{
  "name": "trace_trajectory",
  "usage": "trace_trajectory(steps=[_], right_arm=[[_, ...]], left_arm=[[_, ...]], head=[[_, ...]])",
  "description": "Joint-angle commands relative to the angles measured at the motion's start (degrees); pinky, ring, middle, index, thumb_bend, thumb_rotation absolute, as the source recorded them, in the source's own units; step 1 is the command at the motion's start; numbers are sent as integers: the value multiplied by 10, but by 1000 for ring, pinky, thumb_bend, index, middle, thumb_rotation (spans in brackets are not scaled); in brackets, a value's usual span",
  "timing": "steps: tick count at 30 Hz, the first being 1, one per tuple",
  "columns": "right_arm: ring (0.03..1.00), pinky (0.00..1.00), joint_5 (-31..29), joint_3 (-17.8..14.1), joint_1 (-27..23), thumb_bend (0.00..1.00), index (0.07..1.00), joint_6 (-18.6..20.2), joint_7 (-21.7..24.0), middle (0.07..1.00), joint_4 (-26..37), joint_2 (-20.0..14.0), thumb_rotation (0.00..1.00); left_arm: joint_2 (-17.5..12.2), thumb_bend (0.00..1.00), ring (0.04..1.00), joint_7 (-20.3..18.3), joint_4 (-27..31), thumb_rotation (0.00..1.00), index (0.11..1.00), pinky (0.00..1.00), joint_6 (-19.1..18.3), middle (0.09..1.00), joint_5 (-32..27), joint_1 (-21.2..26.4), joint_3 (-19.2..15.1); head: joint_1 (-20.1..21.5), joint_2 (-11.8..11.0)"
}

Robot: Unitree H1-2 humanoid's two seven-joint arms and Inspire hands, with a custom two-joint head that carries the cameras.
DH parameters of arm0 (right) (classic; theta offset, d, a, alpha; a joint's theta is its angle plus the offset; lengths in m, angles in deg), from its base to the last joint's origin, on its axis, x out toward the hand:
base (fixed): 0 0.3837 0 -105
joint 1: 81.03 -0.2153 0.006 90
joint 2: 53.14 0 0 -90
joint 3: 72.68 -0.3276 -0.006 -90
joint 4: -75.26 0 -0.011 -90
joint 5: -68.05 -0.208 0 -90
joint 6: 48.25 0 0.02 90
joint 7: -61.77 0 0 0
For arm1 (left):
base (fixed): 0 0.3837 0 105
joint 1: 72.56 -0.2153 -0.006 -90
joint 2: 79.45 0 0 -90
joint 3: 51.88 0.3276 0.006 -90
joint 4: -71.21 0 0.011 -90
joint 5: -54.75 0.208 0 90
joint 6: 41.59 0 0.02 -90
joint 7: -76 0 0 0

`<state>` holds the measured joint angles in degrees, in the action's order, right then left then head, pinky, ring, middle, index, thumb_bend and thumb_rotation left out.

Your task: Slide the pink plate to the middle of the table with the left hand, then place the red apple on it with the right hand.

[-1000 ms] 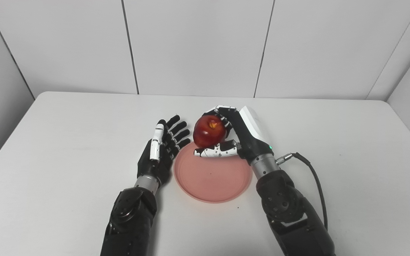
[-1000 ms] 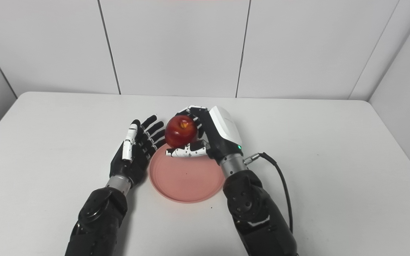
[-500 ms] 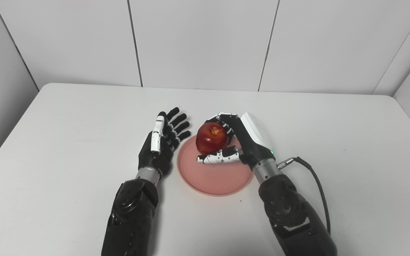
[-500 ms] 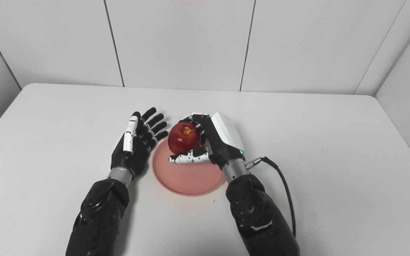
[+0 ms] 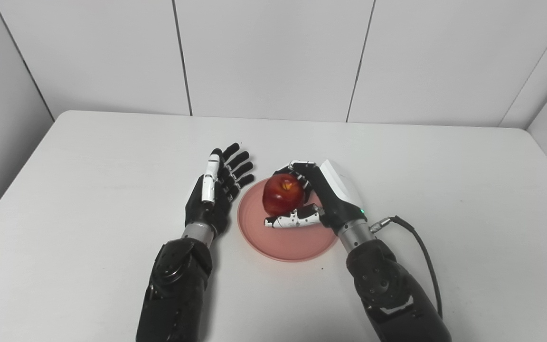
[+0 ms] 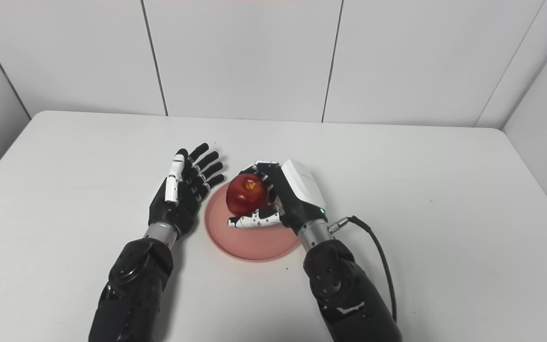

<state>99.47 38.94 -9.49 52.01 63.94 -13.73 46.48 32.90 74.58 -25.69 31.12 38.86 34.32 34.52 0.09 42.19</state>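
Two robot hands are shown mid-frame: the right hand (image 5: 318, 199) is closed around the red apple (image 5: 282, 194) over the pink plate (image 5: 273, 242); the left hand (image 5: 216, 192) is spread empty beside it. If released tilted, the apple could roll off.

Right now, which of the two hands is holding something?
The right hand: its fingers wrap the red apple over the pink plate. The left hand is open, empty, beside the plate.
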Motion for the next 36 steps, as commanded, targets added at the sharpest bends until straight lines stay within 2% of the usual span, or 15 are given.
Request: trace_trajectory(steps=[1,15,26,27,29,32,36], right_arm=[[386,308,6,0,-17,515,487,-34,-7,479,8,1,125],[331,243,43,13,-16,516,488,-45,-21,438,-21,-4,126],[349,267,47,12,-13,516,488,-66,-32,455,-39,-2,126],[360,278,46,12,-13,520,513,-67,-32,440,-40,-2,52],[349,265,44,11,-13,522,529,-69,-32,425,-41,-2,8],[355,272,47,11,-12,522,532,-68,-33,425,-41,-3,1],[440,355,49,11,-12,527,515,-57,-27,466,-37,-2,4]], left_arm=[[2,353,835,7,0,1000,840,817,-20,845,5,6,2],[5,356,842,4,4,1000,845,826,-20,853,-2,5,1],[5,362,845,4,3,1000,844,835,-19,854,-1,5,2],[5,360,845,4,3,1000,846,836,-18,854,-1,5,2],[5,359,844,3,2,1000,846,834,-17,853,-1,5,2],[4,360,846,3,3,1000,846,836,-19,855,0,4,3],[3,361,844,2,1,1000,845,831,-17,853,1,5,3]], head=[[0,0],[-6,4],[-5,4],[-5,4],[-5,4],[-5,4],[-5,4]])
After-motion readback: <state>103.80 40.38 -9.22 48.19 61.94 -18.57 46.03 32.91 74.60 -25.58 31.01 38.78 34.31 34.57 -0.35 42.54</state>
